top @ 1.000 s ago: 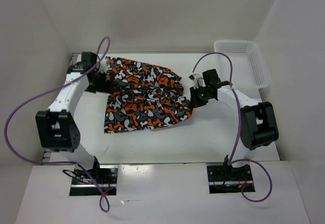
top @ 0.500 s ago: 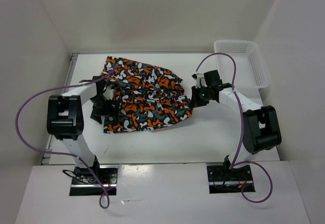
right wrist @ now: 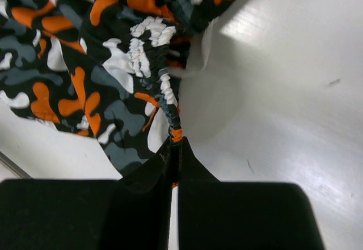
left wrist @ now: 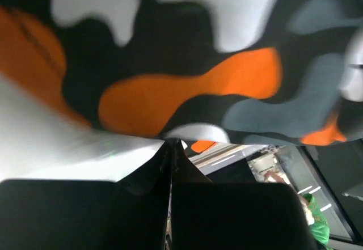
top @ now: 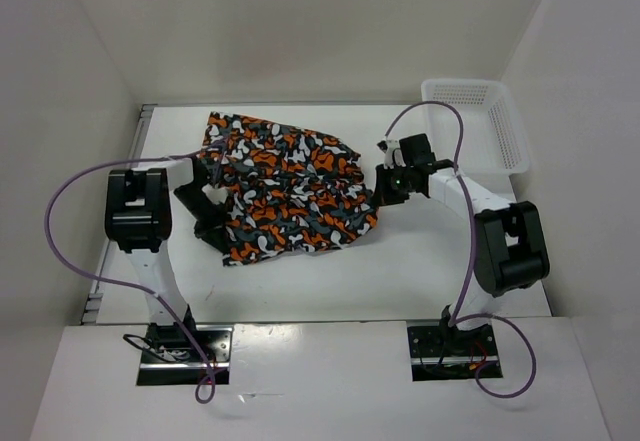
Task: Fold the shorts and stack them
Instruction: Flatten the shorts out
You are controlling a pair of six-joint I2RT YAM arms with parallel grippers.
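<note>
Overhead view of two robot arms working on a pair of camouflage-print shorts [top: 290, 191], which are lying rumpled and mostly spread out on the far half of a white counter [top: 420, 261], left of centre. A white mesh basket [top: 512, 139] is sitting in the far right corner, well apart from the cloth. The task appears to be at an early stage: each arm is taking hold of one side of the shorts, and no fold is showing yet. The left arm [top: 140, 211] is standing tightly bent above its base, its forearm reaching right to the near left corner of the shorts. In its wrist view the left jaws are pressed together with printed cloth draping right over their tips, so they seem to be pinching the hem, though the contact itself is blurred. The right arm [top: 510, 246] is leaning in from the right, elbow raised, wrist angled down to the right edge of the shorts. Its wrist view is showing the right jaws pinching the gathered elastic waistband [right wrist: 164, 85] close to the counter. The next move is probably calling for both arms to lift together and carry one side across the other, keeping the cloth taut enough that it is not bunching or slipping free.
</note>
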